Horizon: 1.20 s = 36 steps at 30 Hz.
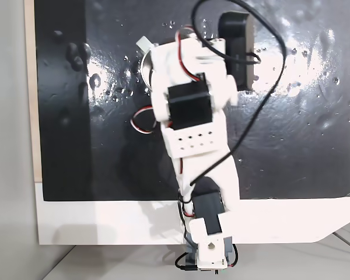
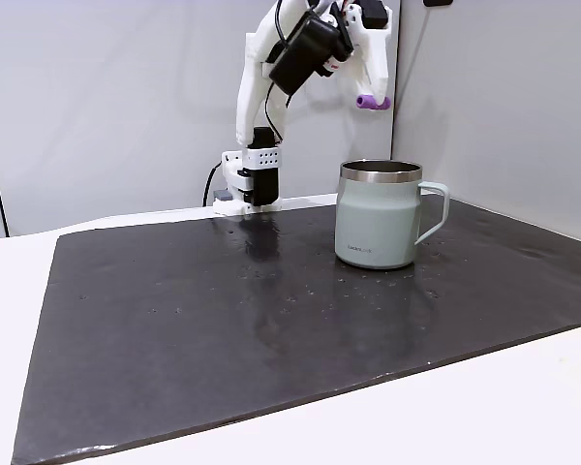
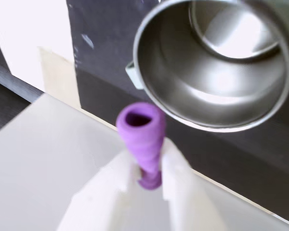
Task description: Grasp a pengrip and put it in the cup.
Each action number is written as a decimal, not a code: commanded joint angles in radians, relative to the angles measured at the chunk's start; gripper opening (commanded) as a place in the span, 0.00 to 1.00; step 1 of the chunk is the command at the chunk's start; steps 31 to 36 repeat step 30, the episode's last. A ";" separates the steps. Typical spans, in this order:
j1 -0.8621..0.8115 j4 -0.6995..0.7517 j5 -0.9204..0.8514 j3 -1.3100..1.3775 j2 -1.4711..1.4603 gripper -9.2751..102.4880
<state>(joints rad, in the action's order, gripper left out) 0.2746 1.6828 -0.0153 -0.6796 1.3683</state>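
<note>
Gripper (image 3: pixel 148 179) enters the wrist view from the bottom edge, its two white fingers (image 3: pixel 116 185) blurred and cut off below, pressed onto the pengrip (image 3: pixel 142 139) and pinching its lower end. That purple ribbed tube stands up between the fingertips, with its open flared end facing the camera. Just beyond it and to the right, the cup's steel mouth faces the camera; its rim is cut off at the top and right edges, and only a pale stub of the handle shows at its left side.

Seen from the front fixed view, the cup (image 2: pixel 376 228) stands upright on the dark mat (image 2: pixel 223 329) of the white worktop (image 2: pixel 504 407), handle to the right. The gripper (image 2: pixel 372 97) hangs high above the cup, well apart from it, with the pengrip (image 2: pixel 372 101) sticking out sideways as a small purple stub; the fingertips themselves are too small there to make out. The arm (image 2: pixel 257 97) rises from its base at the far edge of the mat, and its top is cut off by the frame.

From above, the arm (image 1: pixel 189 116) covers nearly all of the cup (image 1: pixel 144 71), leaving a sliver of rim and the handle stub at its left.
</note>
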 commanded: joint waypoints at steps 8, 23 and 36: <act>0.075 0.008 -0.002 -0.023 0.046 0.24; 0.077 0.008 -0.015 -0.075 0.101 0.39; 0.083 0.008 -0.018 -0.095 0.121 0.38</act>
